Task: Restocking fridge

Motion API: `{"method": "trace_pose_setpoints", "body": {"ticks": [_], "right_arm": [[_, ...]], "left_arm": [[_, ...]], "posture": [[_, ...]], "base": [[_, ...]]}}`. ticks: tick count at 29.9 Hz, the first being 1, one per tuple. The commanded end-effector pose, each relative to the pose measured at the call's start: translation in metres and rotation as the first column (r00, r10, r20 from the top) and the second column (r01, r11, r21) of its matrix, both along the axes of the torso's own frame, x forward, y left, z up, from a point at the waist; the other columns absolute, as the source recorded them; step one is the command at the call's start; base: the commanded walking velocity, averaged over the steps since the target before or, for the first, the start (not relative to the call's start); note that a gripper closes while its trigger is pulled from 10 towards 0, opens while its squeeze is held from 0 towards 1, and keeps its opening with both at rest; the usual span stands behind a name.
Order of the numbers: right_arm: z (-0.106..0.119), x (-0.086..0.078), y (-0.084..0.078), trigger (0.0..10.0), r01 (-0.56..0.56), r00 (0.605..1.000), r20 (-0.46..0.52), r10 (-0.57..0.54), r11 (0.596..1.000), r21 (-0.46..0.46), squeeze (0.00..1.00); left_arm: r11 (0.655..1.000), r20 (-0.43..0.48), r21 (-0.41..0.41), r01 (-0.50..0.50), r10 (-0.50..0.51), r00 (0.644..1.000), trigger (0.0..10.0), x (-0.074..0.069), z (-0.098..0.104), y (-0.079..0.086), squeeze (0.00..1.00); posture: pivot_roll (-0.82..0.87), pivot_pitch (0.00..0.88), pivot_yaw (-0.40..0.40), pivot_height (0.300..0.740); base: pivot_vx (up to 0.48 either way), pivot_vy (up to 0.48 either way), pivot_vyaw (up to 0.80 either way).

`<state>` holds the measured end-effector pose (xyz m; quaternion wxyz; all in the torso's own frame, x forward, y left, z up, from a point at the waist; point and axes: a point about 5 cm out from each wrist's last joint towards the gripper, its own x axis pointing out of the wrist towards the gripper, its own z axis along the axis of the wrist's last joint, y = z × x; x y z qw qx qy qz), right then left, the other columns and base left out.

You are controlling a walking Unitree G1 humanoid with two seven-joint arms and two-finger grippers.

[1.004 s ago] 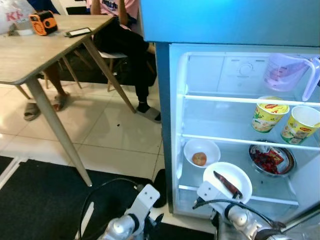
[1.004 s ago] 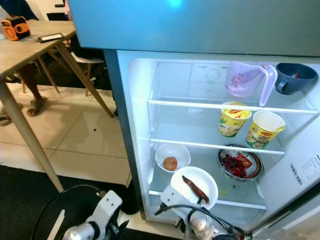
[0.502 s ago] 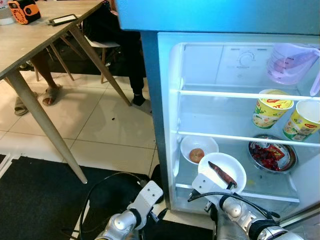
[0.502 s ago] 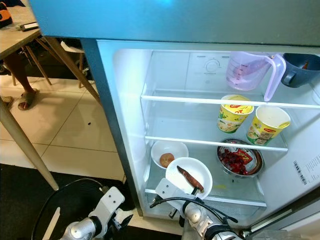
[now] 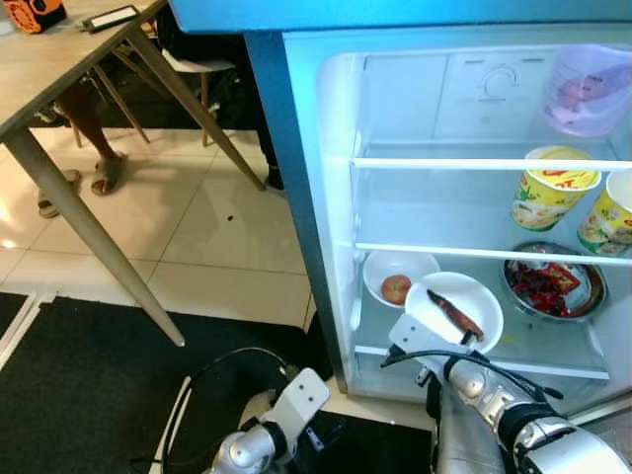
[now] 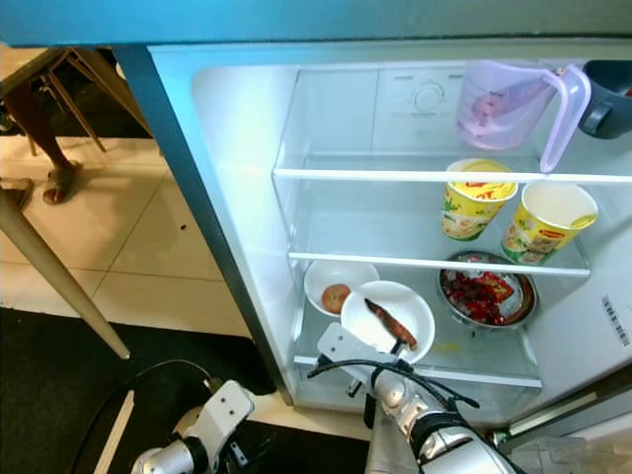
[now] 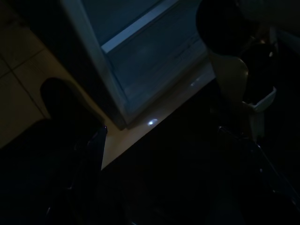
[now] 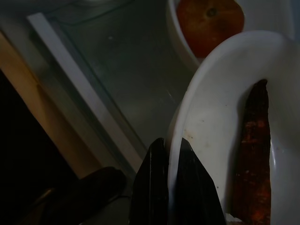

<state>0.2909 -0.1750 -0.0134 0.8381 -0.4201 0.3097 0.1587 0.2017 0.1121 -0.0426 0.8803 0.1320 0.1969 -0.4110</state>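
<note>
Fridge [image 6: 212, 197] open & mostly stocked w/ jug, cups, bowls; right gripper [image 8: 169, 154] is clenched on the plate [image 6: 387, 318] rim, plate w/ chili held over the bottom shelf beside the bowl [image 6: 338, 286], not yet set down; left gripper's grip: can't tell.

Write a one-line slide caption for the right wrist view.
Right end effector shut on white plate rim, carrying a dried chilli into the fridge.

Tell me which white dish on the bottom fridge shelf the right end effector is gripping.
The white plate carrying the dark red dried chilli, nearer the fridge front; the right end effector pinches its rim. The white bowl holding the small round orange fruit sits behind, untouched.
</note>
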Motion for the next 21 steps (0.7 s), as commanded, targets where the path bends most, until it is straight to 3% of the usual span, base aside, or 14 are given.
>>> {"method": "trace_pose_setpoints", "body": {"ticks": [1,12,21], "right_arm": [[-0.001,0.0,0.005,10.0,0.008,1.0,-0.014,-0.008,1.0,0.017,0.0],[0.001,0.003,0.003,10.0,0.071,0.997,-0.026,-0.07,0.997,0.04,0.0],[0.008,0.009,-0.011,10.0,0.152,0.988,-0.024,-0.151,0.986,0.065,0.0]], "left_arm": [[1.0,-0.004,-0.016,0.006,-0.006,1.0,10.0,-0.005,-0.001,-0.001,0.0],[0.998,0.068,-0.068,0.0,0.004,0.998,10.0,-0.005,0.009,-0.003,0.0],[0.993,0.151,-0.114,0.001,0.016,0.988,10.0,-0.005,0.027,-0.005,0.0]], "posture": [[0.07,0.203,0.094,0.486],[0.1,0.24,0.106,0.486],[0.14,0.301,0.119,0.486]], "base": [[0.0,0.0,0.0],[0.0,0.0,0.0],[0.0,0.0,0.0]]}}
